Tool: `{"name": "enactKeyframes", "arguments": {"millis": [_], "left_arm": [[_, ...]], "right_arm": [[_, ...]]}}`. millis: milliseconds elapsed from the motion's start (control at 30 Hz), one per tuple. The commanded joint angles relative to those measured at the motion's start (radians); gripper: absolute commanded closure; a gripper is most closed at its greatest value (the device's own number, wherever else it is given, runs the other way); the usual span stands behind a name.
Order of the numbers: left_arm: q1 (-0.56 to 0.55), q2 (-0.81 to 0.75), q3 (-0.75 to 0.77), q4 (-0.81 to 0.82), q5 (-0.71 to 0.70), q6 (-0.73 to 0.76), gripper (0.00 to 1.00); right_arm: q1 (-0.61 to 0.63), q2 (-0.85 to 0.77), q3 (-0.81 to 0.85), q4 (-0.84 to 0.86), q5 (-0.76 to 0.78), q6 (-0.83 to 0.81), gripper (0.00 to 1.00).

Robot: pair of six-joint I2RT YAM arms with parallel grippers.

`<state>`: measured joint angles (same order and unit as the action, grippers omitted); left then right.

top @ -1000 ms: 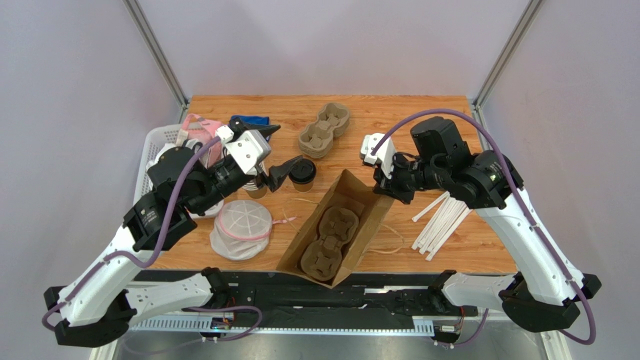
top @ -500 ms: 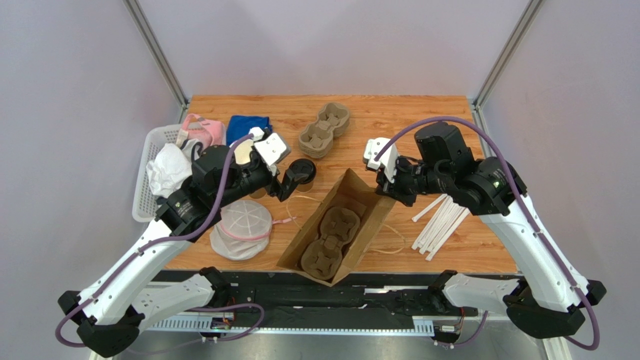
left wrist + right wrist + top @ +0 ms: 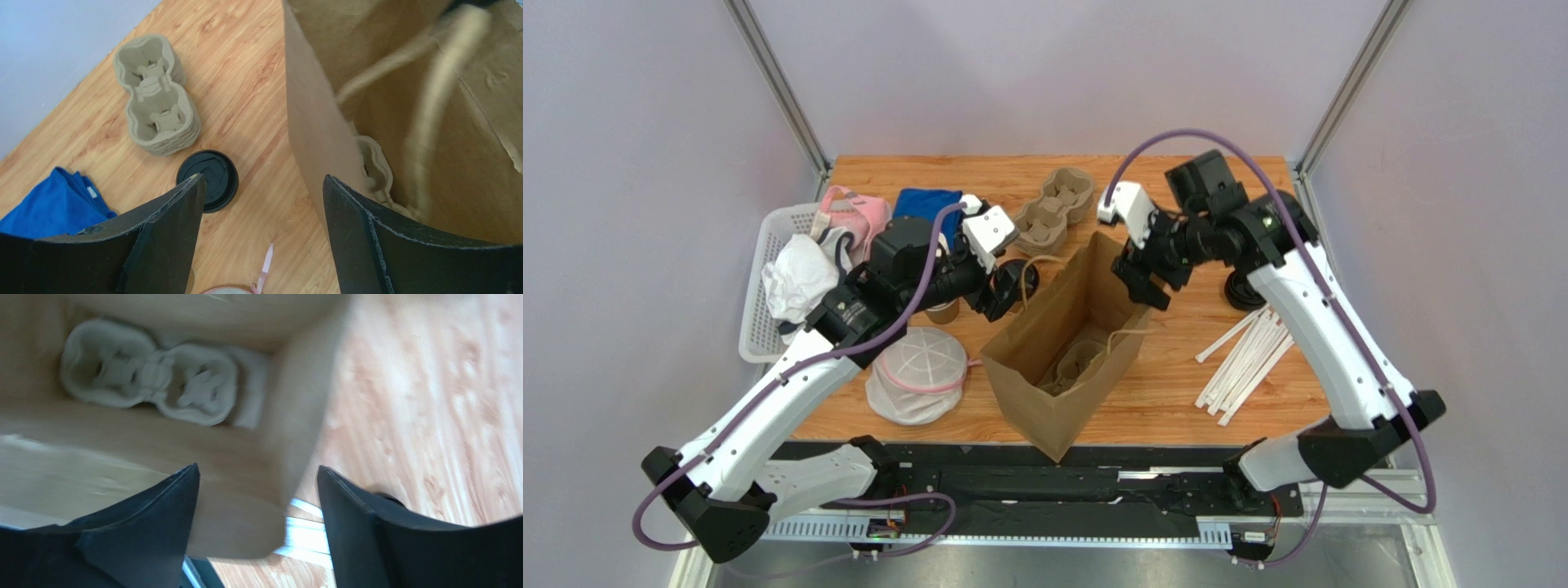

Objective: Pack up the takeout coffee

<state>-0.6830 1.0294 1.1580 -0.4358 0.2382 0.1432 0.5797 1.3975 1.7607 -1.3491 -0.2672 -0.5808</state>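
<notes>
Bag (image 3: 1044,398) mouth open upward; handle loops (image 3: 442,79) cross opening (carrier (image 3: 150,373) on floor).

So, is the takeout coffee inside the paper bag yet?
No, the takeout coffee stands on the table outside the paper bag, seen from the left wrist.

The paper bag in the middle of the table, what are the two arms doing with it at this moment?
The two arms are packing a takeout coffee. The paper bag stands upright and open, with a pulp cup carrier at its bottom. The right tool is open at the bag's far rim, a bag wall between its fingers. The left tool is open and empty beside the bag, above the takeout coffee, which stands on the table, not yet picked up.
</notes>
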Motion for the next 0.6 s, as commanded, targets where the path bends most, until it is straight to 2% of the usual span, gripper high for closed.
{"name": "enactKeyframes", "arguments": {"millis": [0, 133, 333, 367, 400, 433, 567], "left_arm": [[0.052, 0.043, 0.126, -0.096, 0.027, -0.013, 0.21], [0.112, 0.105, 0.216, -0.196, 0.019, -0.027, 0.21], [0.224, 0.136, 0.288, -0.279, 0.162, -0.057, 0.19], [0.23, 0.141, 0.295, -0.305, 0.185, -0.051, 0.16], [0.235, 0.146, 0.304, -0.319, 0.202, -0.031, 0.06], [0.238, 0.156, 0.316, -0.331, 0.228, -0.024, 0.03], [0.253, 0.179, 0.348, -0.414, 0.271, 0.001, 0.02]], "right_arm": [[-0.128, 0.078, 0.222, -0.166, -0.047, 0.006, 0.22], [-0.156, 0.147, 0.316, -0.199, -0.066, -0.022, 0.17], [-0.159, 0.225, 0.458, -0.196, -0.136, -0.1, 0.09], [-0.155, 0.238, 0.48, -0.193, -0.151, -0.122, 0.07], [-0.143, 0.262, 0.5, -0.19, -0.171, -0.146, 0.06], [-0.132, 0.271, 0.516, -0.176, -0.178, -0.172, 0.06], [-0.077, 0.271, 0.484, -0.128, -0.221, -0.382, 0.04]]}}
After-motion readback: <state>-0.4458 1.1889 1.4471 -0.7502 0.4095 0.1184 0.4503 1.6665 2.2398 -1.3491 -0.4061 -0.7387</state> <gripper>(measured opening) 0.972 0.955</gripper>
